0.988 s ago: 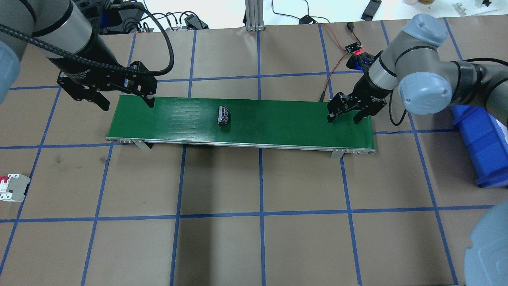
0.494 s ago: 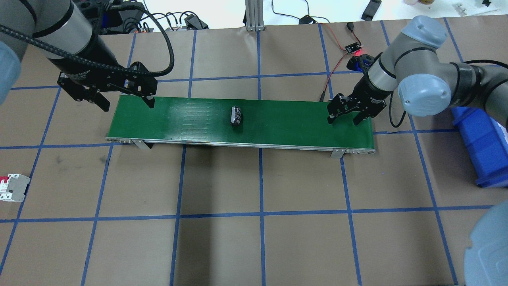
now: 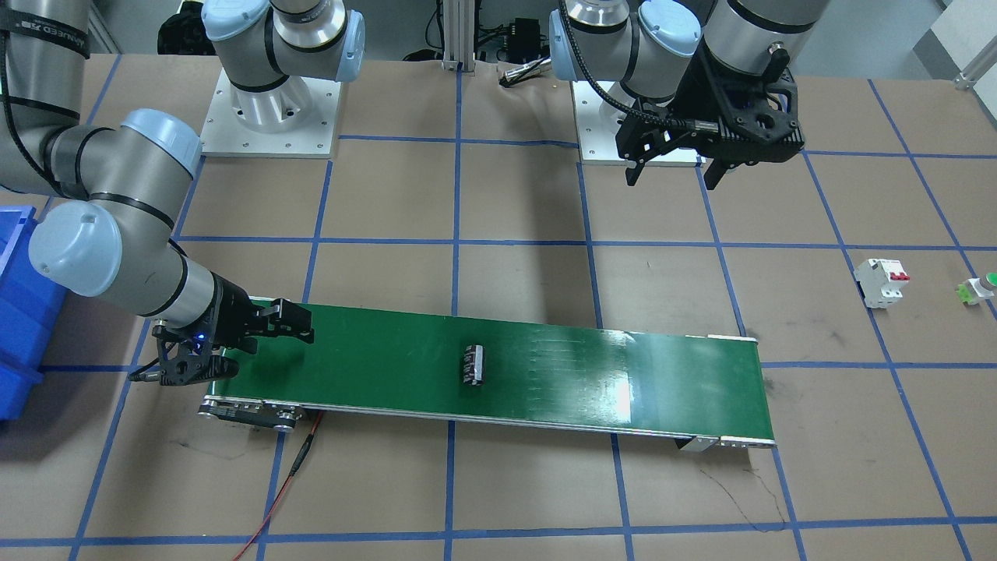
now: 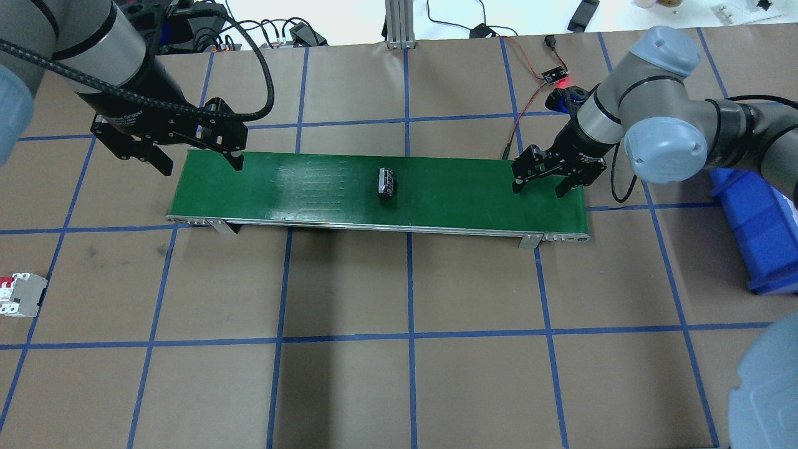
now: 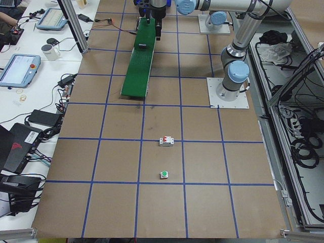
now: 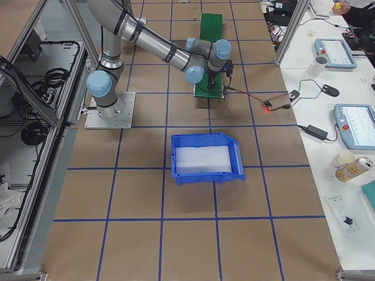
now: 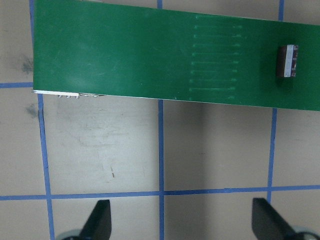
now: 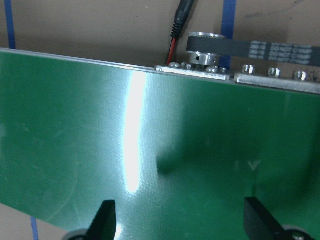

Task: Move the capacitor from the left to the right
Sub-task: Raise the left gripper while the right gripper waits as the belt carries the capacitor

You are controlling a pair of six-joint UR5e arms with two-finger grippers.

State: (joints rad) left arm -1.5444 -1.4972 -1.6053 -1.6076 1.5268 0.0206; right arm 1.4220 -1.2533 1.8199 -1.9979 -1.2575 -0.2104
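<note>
The capacitor (image 4: 386,182), small, black, with pale marks, lies on the green conveyor belt (image 4: 461,193) near its middle. It also shows in the front view (image 3: 473,364) and at the right edge of the left wrist view (image 7: 287,60). My left gripper (image 4: 202,167) is open and empty, raised above the belt's left end, well left of the capacitor. My right gripper (image 4: 538,189) is open and empty, low over the belt's right end (image 8: 150,150), with the capacitor well to its left. The right wrist view shows only bare belt between the fingers.
A white breaker with red switches (image 4: 22,295) lies on the table left of the belt, with a green-capped button (image 3: 980,288) beside it. A blue bin (image 4: 757,218) stands to the right of the belt. A red wire and lit sensor board (image 4: 555,75) lie behind the belt's right end.
The capacitor has travelled to the right along the belt, toward my right gripper. Both grippers have stayed where they were and stayed open.
</note>
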